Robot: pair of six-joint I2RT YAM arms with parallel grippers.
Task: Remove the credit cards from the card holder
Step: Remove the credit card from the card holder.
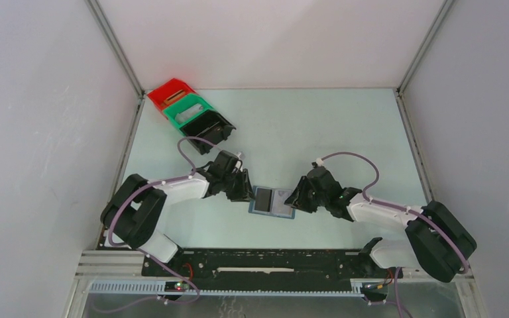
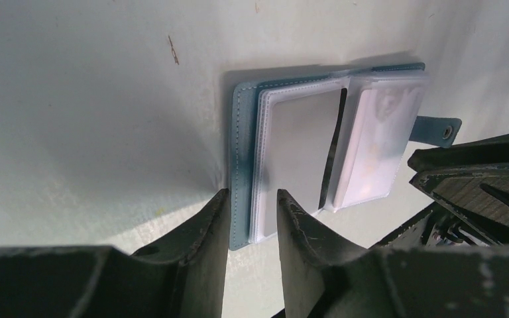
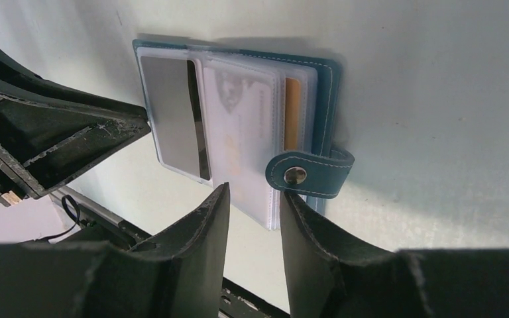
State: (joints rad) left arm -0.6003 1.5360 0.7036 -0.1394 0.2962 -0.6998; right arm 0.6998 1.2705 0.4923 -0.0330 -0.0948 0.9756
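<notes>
The blue-teal card holder (image 1: 273, 202) lies open and flat on the table between my two grippers. Its clear sleeves (image 2: 371, 142) are fanned out. A silvery grey credit card (image 2: 298, 146) (image 3: 169, 112) sits in the outer sleeve, with a dark card's edge (image 3: 199, 122) showing beside it. The studded strap (image 3: 296, 175) curls over the far cover. My left gripper (image 2: 252, 195) (image 1: 247, 192) is open, its tips over the holder's blue edge. My right gripper (image 3: 255, 192) (image 1: 296, 197) is open, its tips at the sleeves' corner below the strap. Neither holds a card.
Red (image 1: 169, 93), green (image 1: 187, 109) and black (image 1: 209, 127) bins stand in a row at the back left. A pale printed card (image 3: 238, 126) and an orange one (image 3: 292, 112) fill other sleeves. The arms' base rail (image 1: 258, 262) runs along the near edge.
</notes>
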